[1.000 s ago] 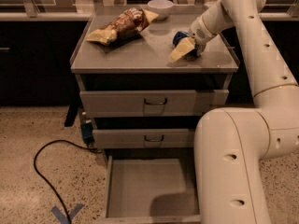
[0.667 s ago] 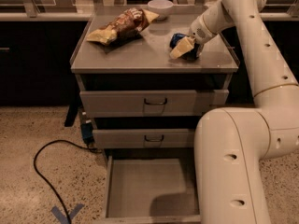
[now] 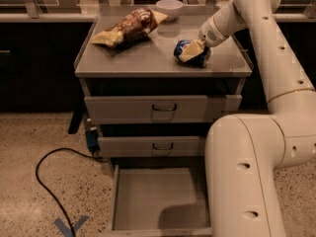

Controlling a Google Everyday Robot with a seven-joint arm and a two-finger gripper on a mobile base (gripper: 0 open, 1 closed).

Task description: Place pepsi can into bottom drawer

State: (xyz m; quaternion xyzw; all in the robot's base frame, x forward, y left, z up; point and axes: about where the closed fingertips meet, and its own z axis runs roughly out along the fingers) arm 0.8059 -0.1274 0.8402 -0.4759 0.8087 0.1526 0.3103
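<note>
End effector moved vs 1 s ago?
No. The end effector still sits at the can, same spot front-right of the bowl.

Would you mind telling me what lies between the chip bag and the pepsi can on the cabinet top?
Nothing: the camera view shows only bare grey cabinet top between the chip bag and the pepsi can, where the gripper sits.

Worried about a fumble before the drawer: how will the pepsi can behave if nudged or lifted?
The pepsi can appears to lie on its side on the cabinet top, so a nudge would probably roll it. Its rounded metal wall may slip in the gripper, which sits at it. It looks small, so likely light; full or empty cannot be told.
</note>
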